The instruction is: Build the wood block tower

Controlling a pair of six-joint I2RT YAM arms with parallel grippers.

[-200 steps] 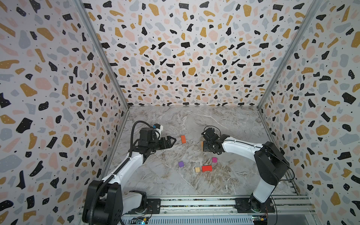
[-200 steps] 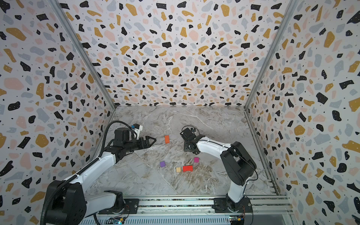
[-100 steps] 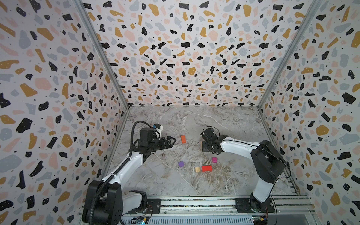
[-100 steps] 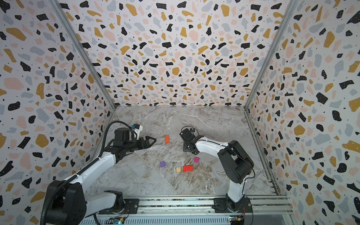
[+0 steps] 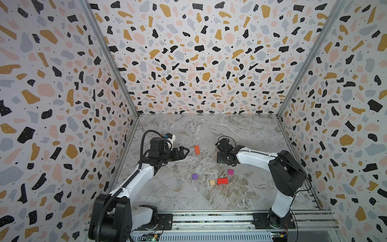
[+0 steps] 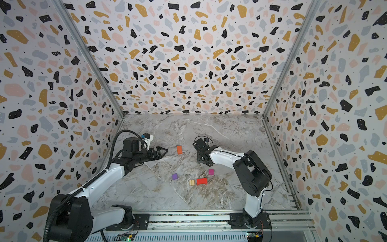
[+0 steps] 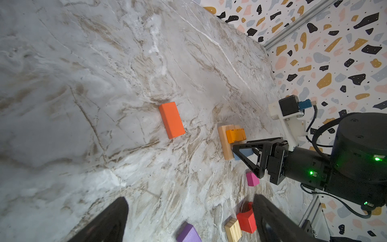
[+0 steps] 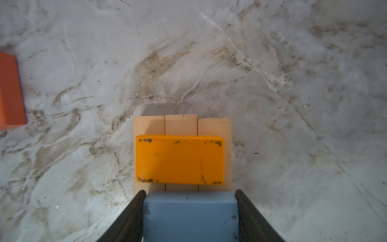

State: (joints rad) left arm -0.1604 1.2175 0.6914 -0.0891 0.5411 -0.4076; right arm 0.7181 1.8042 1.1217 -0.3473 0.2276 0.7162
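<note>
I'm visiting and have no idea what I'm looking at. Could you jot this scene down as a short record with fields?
Tower so far: three tan wooden planks side by side, yellow-orange rectangular block on top
Right fingers: closed on a blue rectangular block beside the yellow-orange one
Left fingers: open, holding nothing
Loose on marble floor: orange-red flat block, purple cube, magenta cube, small tan block, red block

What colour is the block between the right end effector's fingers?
A pale blue wooden block, clearest in the right wrist view.
</note>
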